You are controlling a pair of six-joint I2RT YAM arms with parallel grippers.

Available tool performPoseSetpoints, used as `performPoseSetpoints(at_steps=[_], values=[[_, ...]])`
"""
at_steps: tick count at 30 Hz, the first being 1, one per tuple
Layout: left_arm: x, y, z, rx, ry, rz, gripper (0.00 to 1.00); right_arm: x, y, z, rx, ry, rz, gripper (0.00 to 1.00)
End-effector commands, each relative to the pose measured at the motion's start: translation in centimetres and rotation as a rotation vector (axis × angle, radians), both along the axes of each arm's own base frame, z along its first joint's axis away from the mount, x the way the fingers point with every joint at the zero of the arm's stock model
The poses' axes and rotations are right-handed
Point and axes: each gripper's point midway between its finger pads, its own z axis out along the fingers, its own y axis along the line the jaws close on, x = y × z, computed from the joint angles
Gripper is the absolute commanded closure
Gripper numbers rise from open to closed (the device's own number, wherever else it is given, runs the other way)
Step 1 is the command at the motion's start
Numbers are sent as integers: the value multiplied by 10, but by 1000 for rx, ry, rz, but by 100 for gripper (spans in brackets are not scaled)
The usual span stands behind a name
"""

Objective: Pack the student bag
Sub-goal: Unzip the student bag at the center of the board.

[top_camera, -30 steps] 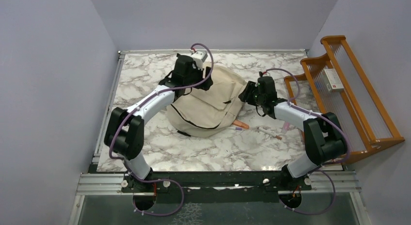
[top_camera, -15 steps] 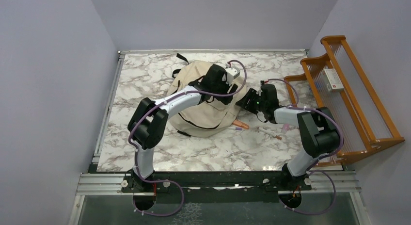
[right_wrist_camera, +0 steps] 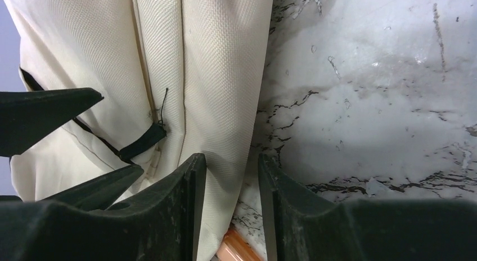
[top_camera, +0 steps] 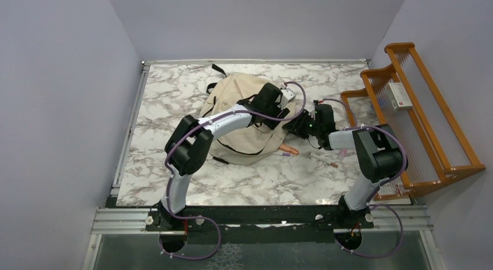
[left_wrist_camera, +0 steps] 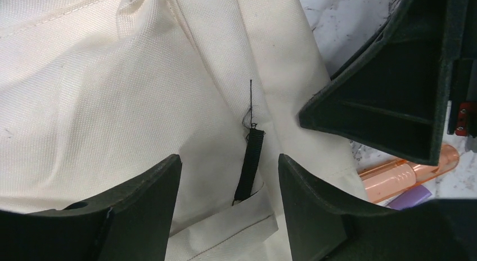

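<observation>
Cream cloth student bag (top_camera: 247, 143) lies flat on the marble table (right_wrist_camera: 365, 92), under the tips of both pincers.

It is big and soft, made of woven cloth with sewn seams and black trim. The left pincer (left_wrist_camera: 228, 160) hangs just over it, fingers apart, holding nothing. A small black loop (left_wrist_camera: 249, 165) with a loose thread sits between them. The right pincer (right_wrist_camera: 230, 158) is let go too, fingers a little apart, with the bag's folded edge in the gap. An orange pen (left_wrist_camera: 405, 171) lies just past the left pincer's outer finger, beside the bag.
</observation>
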Motion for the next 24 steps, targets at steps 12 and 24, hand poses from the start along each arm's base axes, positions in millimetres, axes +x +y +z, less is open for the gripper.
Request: performPoseSetpoints(at_steps=[12,24], values=[[4,0,-20,224,-125,3,38,-5,3,-3,50,0,27,61],[26,12,-19,313,-207,102,67,-8,4,-4,54,2,41,69]])
